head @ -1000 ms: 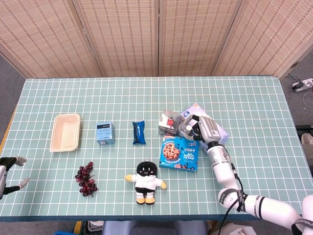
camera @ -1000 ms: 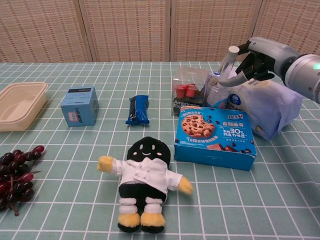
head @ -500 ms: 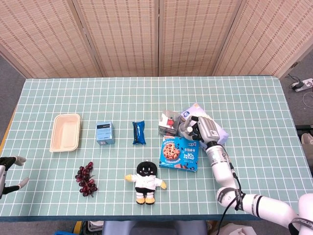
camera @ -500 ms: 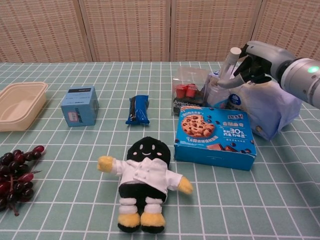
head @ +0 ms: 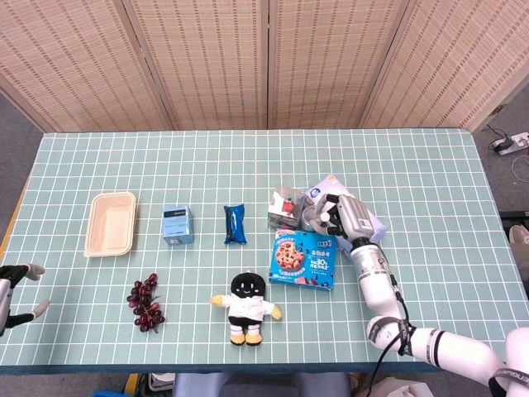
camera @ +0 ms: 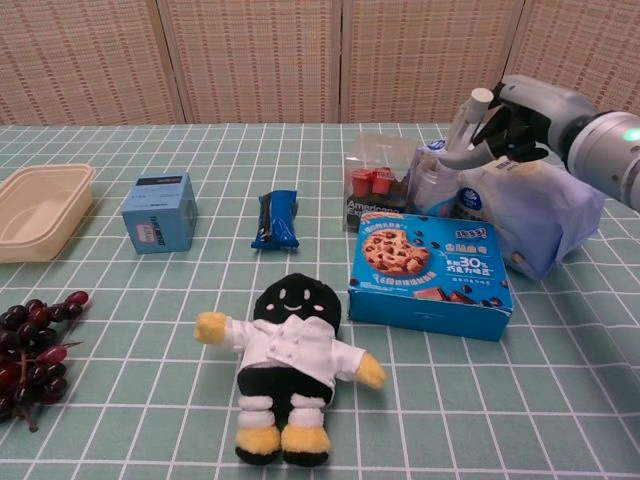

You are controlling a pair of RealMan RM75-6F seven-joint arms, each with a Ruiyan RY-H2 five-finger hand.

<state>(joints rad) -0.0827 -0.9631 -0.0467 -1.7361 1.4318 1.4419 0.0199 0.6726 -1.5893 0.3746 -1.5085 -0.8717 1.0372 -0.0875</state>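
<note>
We take the blue cardboard cookie box (camera: 431, 273) as our landmark. Just behind it sits a clear plastic bottle (camera: 436, 185) with a blue label, and our right hand (camera: 508, 122) holds a white-capped tube sticking up from that bottle's top, with fingers (camera: 470, 107) curved and nearly closed. Behind and to the right of the box lies a crumpled pale lilac plastic bag (camera: 540, 215) (the bottle leans against it). Behind the box on its left stands a clear plastic case of small red-lidded cups (camera: 377, 183). Our left hand (head: 15, 291) shows far left of the box at the table's edge, fingers apart, holding nothing.
</note>
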